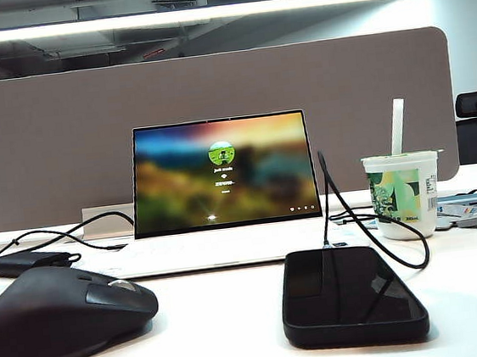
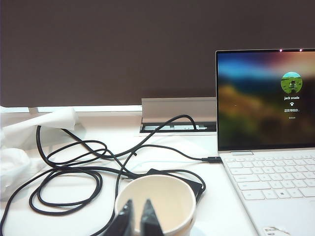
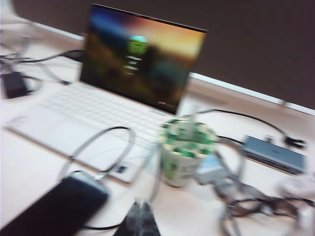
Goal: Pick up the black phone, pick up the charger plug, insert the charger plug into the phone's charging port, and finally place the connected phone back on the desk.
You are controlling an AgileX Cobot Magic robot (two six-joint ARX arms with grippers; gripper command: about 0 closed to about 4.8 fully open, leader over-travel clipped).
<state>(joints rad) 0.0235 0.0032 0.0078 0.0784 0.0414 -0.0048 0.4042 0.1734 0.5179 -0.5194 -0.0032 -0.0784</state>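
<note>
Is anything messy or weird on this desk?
Mostly cables. A black cable arches up and loops over the black phone. Loose cables tangle beside the laptop. Both grippers, left and right, hang shut, holding nothing.

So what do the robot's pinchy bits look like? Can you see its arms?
Only the tips show. The left end effector has two dark, pointed fingers like thin black wedges, seen in the left wrist view. The right end effector looks the same, dark and tapered, but blurry. No arms, cables or markings are visible, and the exterior view shows neither.
</note>
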